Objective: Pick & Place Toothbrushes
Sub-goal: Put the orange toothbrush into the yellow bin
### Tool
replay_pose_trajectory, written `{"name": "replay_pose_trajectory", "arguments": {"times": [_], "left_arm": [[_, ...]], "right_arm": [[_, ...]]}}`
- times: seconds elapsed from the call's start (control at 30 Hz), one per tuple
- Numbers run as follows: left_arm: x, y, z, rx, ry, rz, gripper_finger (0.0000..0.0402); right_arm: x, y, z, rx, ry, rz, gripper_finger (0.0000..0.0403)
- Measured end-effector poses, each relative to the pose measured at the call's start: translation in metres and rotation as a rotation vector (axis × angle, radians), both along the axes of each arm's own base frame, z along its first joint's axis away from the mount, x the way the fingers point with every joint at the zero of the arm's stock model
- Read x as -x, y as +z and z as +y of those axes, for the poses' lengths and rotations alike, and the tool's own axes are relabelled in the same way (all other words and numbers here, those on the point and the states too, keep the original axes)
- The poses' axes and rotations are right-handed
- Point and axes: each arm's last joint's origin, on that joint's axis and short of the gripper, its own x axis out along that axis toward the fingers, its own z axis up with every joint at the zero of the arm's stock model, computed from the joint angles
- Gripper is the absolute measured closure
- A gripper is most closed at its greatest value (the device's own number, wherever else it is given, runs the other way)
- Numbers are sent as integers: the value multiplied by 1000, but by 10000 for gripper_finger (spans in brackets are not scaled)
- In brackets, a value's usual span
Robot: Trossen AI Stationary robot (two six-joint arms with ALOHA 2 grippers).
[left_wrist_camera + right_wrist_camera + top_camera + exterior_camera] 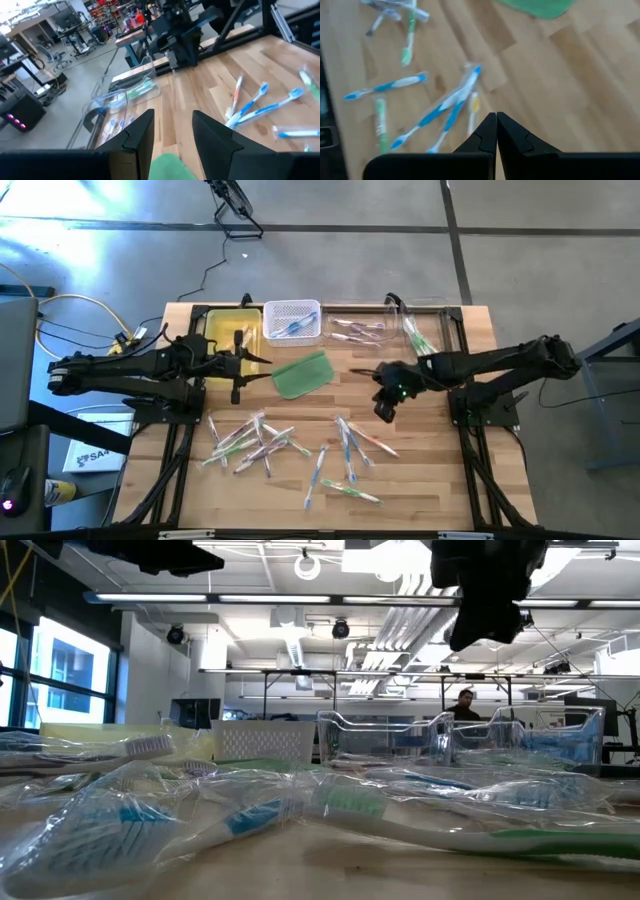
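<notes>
Many toothbrushes lie flat on the wooden table in two loose heaps, one at the near left and one at the near middle; several are in clear wrappers. My left gripper hovers level and open by the left edge of a flat green pad, with nothing between its fingers. My right gripper is shut and empty. It slants down above bare wood to the right of the pad, and the middle heap lies on its near side.
Along the far edge stand a yellow tray, a white basket with a blue brush in it, and two clear bins with a few brushes. Bare wood lies between the pad and the heaps. A person is far behind.
</notes>
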Motion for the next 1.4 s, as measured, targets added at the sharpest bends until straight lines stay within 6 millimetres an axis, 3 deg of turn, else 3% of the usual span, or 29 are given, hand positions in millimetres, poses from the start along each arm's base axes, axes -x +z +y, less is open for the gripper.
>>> {"name": "replay_pose_trajectory", "arguments": {"times": [0.23, 0.5, 0.63, 1.03, 1.4], "left_arm": [[0, -1, 0, -48, -7, 11, 273], [0, -1, 0, -48, -6, 12, 273], [0, -1, 0, -48, -6, 11, 273], [-2, -2, 0, -47, -5, 23, 273], [-2, -2, 0, -44, -4, 22, 273]], "right_arm": [[5, -1, 29, -83, -1, 22, 370], [7, -22, 63, -100, 20, 162, 254], [3, -41, 81, -79, 65, 244, 218], [-8, -101, 109, 17, 67, 452, 221], [-13, -125, 110, 97, 34, 505, 222]]}}
